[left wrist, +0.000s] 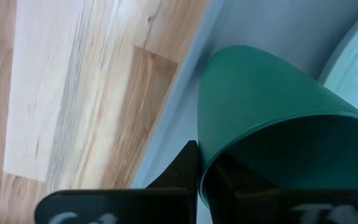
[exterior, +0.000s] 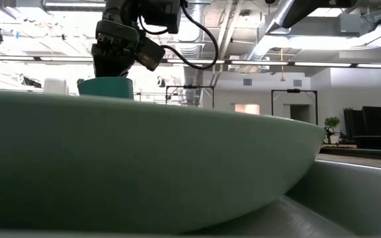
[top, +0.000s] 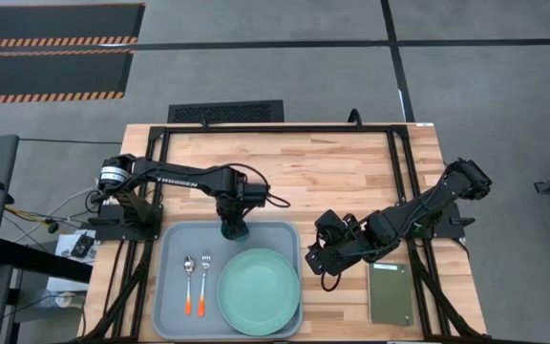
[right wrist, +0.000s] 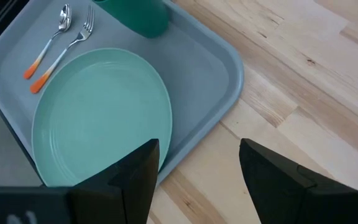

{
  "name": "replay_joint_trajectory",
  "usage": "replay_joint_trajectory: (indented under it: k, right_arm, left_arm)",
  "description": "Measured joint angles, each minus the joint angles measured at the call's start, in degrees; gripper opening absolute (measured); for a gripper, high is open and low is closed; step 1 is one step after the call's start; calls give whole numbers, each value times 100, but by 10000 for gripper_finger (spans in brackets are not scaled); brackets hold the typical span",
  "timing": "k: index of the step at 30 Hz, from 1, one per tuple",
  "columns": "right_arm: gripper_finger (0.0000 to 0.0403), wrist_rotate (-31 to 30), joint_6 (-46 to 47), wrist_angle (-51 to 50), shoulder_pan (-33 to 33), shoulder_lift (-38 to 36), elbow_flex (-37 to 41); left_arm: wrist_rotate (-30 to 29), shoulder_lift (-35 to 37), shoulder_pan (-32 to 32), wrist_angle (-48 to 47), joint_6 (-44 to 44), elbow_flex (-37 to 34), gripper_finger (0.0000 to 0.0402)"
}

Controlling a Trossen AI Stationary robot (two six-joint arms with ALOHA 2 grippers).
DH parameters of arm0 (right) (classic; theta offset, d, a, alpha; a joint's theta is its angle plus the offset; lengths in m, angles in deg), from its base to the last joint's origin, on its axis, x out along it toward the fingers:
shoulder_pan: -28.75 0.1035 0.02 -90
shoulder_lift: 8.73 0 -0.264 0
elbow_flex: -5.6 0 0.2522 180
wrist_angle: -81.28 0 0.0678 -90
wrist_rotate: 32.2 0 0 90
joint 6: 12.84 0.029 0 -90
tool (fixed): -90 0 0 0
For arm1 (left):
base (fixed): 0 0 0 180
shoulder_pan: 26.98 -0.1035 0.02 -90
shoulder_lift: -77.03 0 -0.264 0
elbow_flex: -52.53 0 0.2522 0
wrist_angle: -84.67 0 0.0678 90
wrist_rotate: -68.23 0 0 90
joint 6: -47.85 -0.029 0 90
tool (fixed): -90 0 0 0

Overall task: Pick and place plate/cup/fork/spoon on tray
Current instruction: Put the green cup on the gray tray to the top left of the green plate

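Left gripper (top: 233,227) clamps the cup's (top: 234,230) rim at the tray's (top: 172,287) upper edge, clear of the plate (top: 259,291); right gripper (top: 315,256) waits, fingers apart.

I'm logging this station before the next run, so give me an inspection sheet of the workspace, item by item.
Surface: wooden table, mostly bare on its far half.
Job's things: plate, spoon and fork lie on the tray; cup sits at the tray's far edge.
Clutter: dark green pad on the table, right of the tray.
Grippers: left gripper over the cup, one finger outside the cup wall, one inside; right gripper open, empty, over the table beside the tray's right edge.
Cables: black cable looping off the left arm.
Surroundings: grey floor, striped mats, equipment left of the table.
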Motion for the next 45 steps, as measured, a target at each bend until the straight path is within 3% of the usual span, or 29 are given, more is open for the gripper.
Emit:
replay_joint_trajectory:
  k: [35, 39, 45]
  right_arm:
    - [249, -15, 1, -22, 0, 0, -1]
    - [249, -15, 2, -22, 0, 1, 0]
    - [249, -15, 4, -22, 0, 1, 0]
  left_arm:
    - [-118, -339, 37, -63, -51, 201, 1]
    - [-172, -350, 39, 12, -213, 201, 28]
    - [-169, -352, 39, 20, -188, 201, 104]
